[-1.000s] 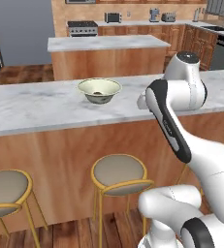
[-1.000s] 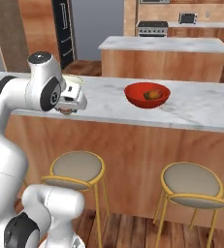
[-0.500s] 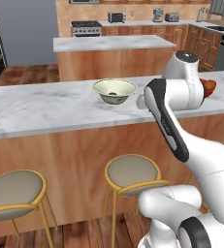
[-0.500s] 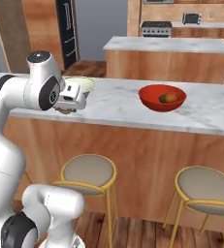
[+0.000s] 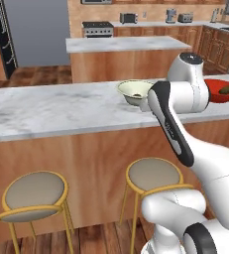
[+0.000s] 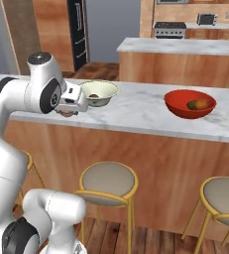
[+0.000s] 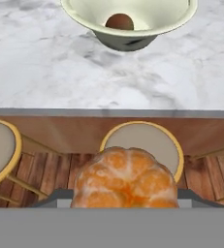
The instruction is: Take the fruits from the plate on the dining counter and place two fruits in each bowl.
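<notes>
My gripper (image 7: 125,199) is shut on a segmented orange fruit (image 7: 125,177), held just off the near edge of the dining counter (image 7: 45,72), above a stool. The cream bowl (image 7: 130,19) stands on the marble a little ahead of it and holds one brown fruit (image 7: 120,21). From the right base view the gripper (image 6: 67,110) sits just left of the cream bowl (image 6: 99,93). Farther right, the red bowl (image 6: 190,104) holds two fruits (image 6: 201,103). In the left base view my forearm covers the hand, beside the cream bowl (image 5: 134,92) and red bowl (image 5: 220,91). The plate is out of view.
Round padded stools with yellow frames (image 5: 34,191) (image 5: 153,173) (image 6: 108,181) (image 6: 225,196) stand in front of the counter's wooden base. A shorter marble island (image 5: 126,44) lies behind the counter, with cabinets, a stove and a fridge beyond.
The whole scene has slid to the right in both base views, so the base has driven left along the counter. The arm keeps its pose with the fruit in the gripper.
</notes>
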